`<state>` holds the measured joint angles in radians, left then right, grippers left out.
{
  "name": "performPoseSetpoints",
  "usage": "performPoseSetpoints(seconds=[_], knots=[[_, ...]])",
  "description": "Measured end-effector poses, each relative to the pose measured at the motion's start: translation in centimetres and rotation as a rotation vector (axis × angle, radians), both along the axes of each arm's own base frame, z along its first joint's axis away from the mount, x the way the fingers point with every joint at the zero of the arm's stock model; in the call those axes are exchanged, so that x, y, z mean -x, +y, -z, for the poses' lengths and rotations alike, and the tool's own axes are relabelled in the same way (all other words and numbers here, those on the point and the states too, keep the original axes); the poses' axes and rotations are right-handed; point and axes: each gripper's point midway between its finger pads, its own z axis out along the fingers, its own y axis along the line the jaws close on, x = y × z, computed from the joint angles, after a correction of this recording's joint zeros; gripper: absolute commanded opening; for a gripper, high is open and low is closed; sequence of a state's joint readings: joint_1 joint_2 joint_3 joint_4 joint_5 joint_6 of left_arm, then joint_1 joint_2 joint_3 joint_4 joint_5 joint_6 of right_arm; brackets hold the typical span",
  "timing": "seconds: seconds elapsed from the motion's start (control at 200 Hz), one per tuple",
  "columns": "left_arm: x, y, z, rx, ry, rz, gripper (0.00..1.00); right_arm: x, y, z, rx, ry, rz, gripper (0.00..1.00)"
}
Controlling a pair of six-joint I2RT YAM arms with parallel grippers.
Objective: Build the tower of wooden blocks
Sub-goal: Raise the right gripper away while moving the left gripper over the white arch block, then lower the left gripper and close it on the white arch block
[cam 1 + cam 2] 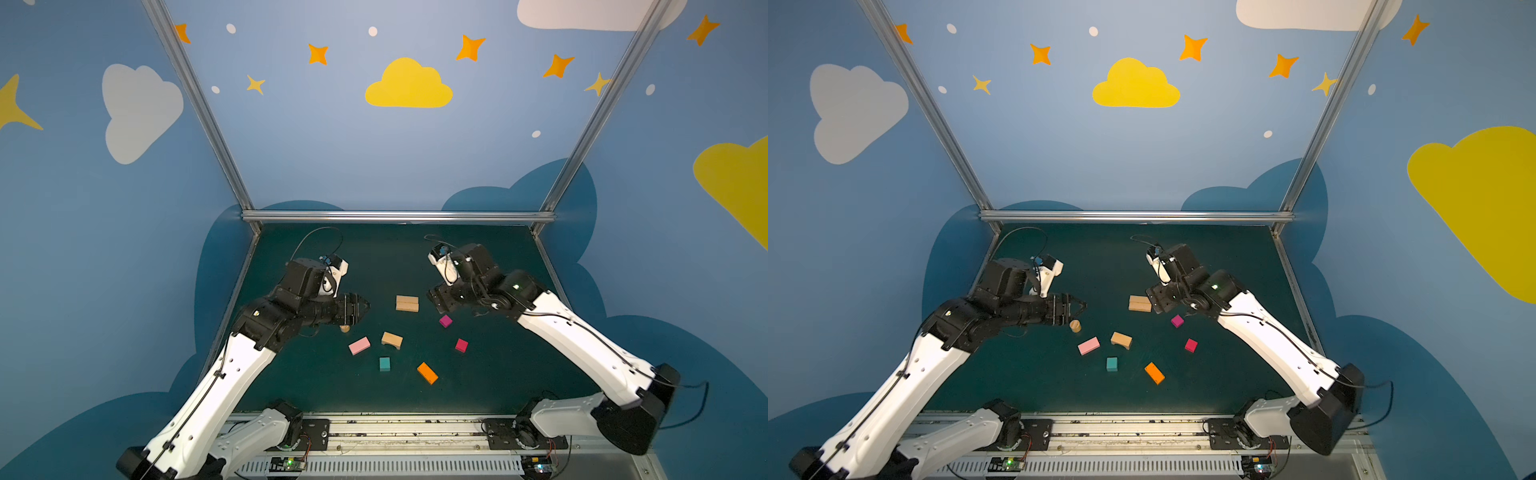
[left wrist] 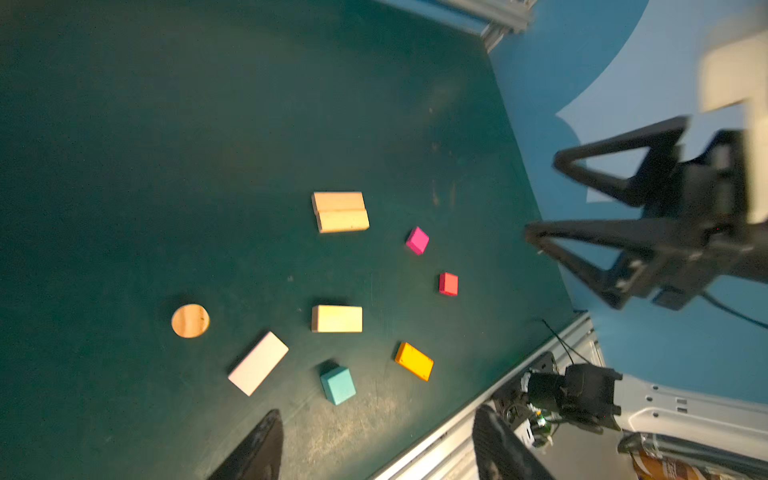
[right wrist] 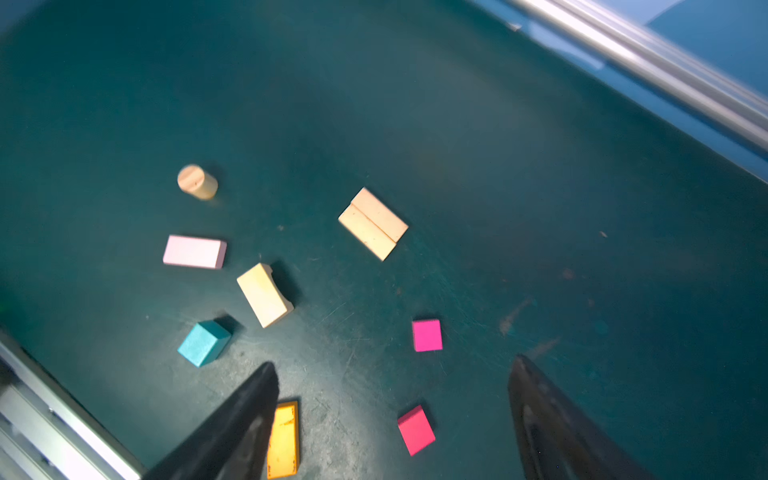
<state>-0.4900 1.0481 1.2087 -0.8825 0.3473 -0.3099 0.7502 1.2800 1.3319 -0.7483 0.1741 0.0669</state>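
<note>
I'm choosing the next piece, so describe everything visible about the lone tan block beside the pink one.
The lone tan block is a pale, bare-wood oblong with a curved notch cut into one long side. It rests on the dark green table, touching nothing, near the pink oblong and the teal cube.

dark green tabletop (image 1: 498, 374); aluminium rail (image 1: 399, 216) along its far edge; blue wall (image 1: 332, 145) with yellow cloud (image 1: 409, 85)

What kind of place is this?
Most likely a robot test cell: a left arm and right arm mounted on a base rail, an aluminium frame around the green table, and wood blocks scattered on it.
</note>
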Motion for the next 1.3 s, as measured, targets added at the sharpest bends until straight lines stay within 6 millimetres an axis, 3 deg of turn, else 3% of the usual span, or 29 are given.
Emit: performPoseSetpoints(seconds=[0.165,0.33,0.561,0.836,1.016,1.297], knots=[[0.0,-2.0,2.0,-0.097,0.08,0.063,0.76,-0.6,-3.4,-3.2,-0.141,-0.123,0.147,0.87],[-0.2,-4.6,5.4,-0.209,0.162,0.118,0.77,-1.1,-4.4,-4.1,-0.21,-0.154,0.215,0.87],[-0.1,-7.2,10.5,-0.361,0.254,0.157,0.79,-0.5,-5.4,-2.3,-0.218,-0.138,0.247,0.87],[-1.6,-8.6,14.7,-0.502,0.317,0.121,0.8,0.2,-6.8,-2.5,-0.257,-0.153,0.281,0.87],[-1.9,-8.4,18.2,-0.583,0.375,0.082,0.84,0.4,-6.8,-2.0,-0.277,-0.147,0.276,0.87],[-2.6,-9.0,19.5,-0.59,0.359,0.056,0.85,0.6,-6.5,-1.7,-0.314,-0.134,0.26,0.87]])
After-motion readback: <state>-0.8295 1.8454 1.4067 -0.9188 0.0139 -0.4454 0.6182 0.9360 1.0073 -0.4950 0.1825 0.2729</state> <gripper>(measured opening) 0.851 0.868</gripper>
